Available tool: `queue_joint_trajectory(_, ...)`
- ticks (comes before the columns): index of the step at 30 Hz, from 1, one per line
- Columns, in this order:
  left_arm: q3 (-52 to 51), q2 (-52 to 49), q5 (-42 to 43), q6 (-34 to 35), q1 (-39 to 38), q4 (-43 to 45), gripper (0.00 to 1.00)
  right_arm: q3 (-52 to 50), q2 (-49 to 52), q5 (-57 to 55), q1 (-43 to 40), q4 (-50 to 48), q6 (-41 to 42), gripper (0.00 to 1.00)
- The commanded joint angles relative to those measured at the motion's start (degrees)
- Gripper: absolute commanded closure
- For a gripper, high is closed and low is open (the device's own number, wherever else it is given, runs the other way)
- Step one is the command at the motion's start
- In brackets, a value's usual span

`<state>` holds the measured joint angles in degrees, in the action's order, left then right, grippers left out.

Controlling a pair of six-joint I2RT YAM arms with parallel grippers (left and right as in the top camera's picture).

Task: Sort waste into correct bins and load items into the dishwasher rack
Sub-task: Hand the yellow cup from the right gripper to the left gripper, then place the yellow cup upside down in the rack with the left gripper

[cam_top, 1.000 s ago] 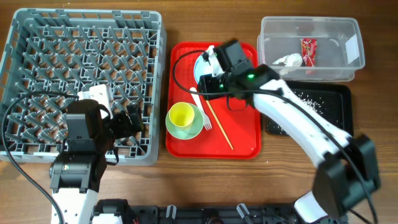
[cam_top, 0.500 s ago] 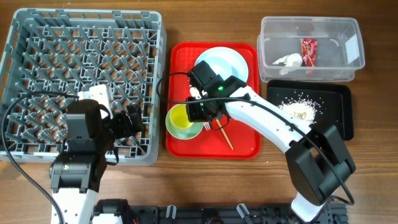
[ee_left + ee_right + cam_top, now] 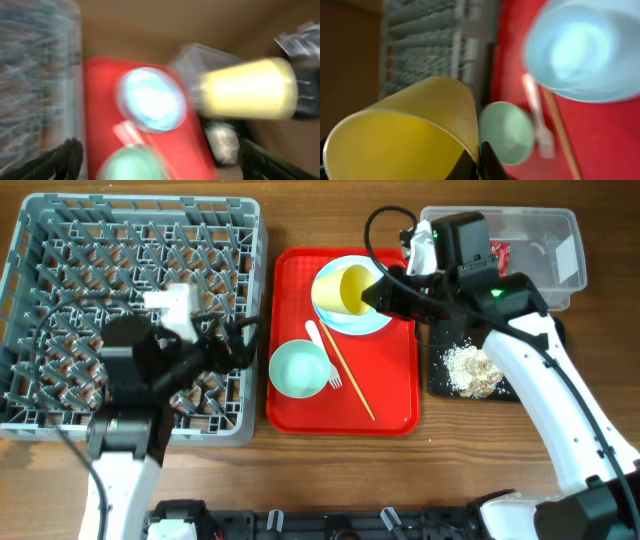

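My right gripper point(image 3: 378, 292) is shut on the rim of the small yellow cup point(image 3: 348, 288) and holds it tipped on its side above the pale-blue plate point(image 3: 345, 315) on the red tray. The right wrist view shows the cup point(image 3: 410, 135) pinched between the fingers point(image 3: 481, 161). The pale green saucer-bowl point(image 3: 300, 368), the white fork point(image 3: 325, 360) and the chopsticks point(image 3: 352, 380) lie on the tray. My left gripper point(image 3: 238, 345) is open and empty over the right edge of the grey dishwasher rack point(image 3: 60, 240). Its wrist view is blurred. The small white bowl is out of view.
The clear tub point(image 3: 545, 250) at the back right holds the red wrapper point(image 3: 499, 254), partly hidden by my right arm. The black tray point(image 3: 548, 340) holds the beige food scraps point(image 3: 470, 368). The red serving tray point(image 3: 390, 405) sits between the rack and the bins.
My right gripper lifted the yellow cup out of the green saucer-bowl and carried it back and right over the plate. My left gripper swung right toward the red tray.
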<state>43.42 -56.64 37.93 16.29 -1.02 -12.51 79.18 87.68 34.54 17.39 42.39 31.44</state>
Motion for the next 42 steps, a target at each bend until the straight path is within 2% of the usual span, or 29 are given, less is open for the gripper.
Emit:
queue_joint_trajectory(1,0.63,-7.58,31.58,2.34,0.15,12.46,0.0,0.33,1.09,18.97,0.0,-3.54,-1.77,0.96)
queue_joint_trajectory(3,0.63,-12.09,38.6,7.34,0.15,22.93,0.0,0.33,1.09,28.0,0.09,-6.38,-1.86,0.96)
queue_joint_trajectory(7,0.63,-13.92,40.63,12.96,0.0,32.63,0.0,0.33,1.09,34.53,0.17,-6.93,-1.88,0.96)
queue_joint_trajectory(13,0.63,-13.9,41.55,20.92,-3.32,47.47,0.0,0.31,1.09,35.23,1.51,-6.75,-1.42,0.96)
queue_joint_trajectory(15,0.63,-13.86,41.55,22.14,-4.81,51.04,0.04,0.24,1.09,35.21,1.53,-6.78,-1.42,0.96)
queue_joint_trajectory(17,0.63,-13.86,41.53,22.14,-5.16,51.19,0.13,0.22,1.09,35.23,1.57,-6.64,-1.44,0.96)
queue_joint_trajectory(22,0.63,-13.86,41.48,22.12,-5.16,51.36,0.23,0.22,1.09,35.23,1.57,-5.75,-1.44,0.96)
queue_joint_trajectory(29,0.63,-13.86,40.85,22.1,-5.16,51.6,0.3,0.22,1.09,35.19,3.06,-5.49,-1.42,0.96)
queue_joint_trajectory(33,0.63,-13.86,40.65,22.05,-5.09,51.56,0.45,0.22,1.09,34.95,3.06,-5.49,-1.29,0.95)
queue_joint_trajectory(35,0.63,-13.88,40.65,21.66,-4.85,51.21,0.49,0.22,1.09,34.93,3.02,-5.49,-1.27,0.92)
queue_joint_trajectory(36,0.63,-13.88,40.65,21.46,-4.52,50.47,0.5,0.22,1.09,34.93,2.99,-5.46,-1.25,0.88)
queue_joint_trajectory(38,0.63,-13.88,40.65,19.69,-2.86,47.12,0.51,0.22,1.09,33.0,2.56,-4.83,-1.07,0.82)
queue_joint_trajectory(39,0.63,-13.88,40.61,15.61,-1.44,42.8,0.51,0.22,1.09,28.63,2.03,-3.06,-0.2,0.81)
queue_joint_trajectory(42,0.63,-13.88,34.05,4.52,3.74,23.85,0.49,0.22,1.09,14.91,-0.22,2.6,-0.13,0.78)
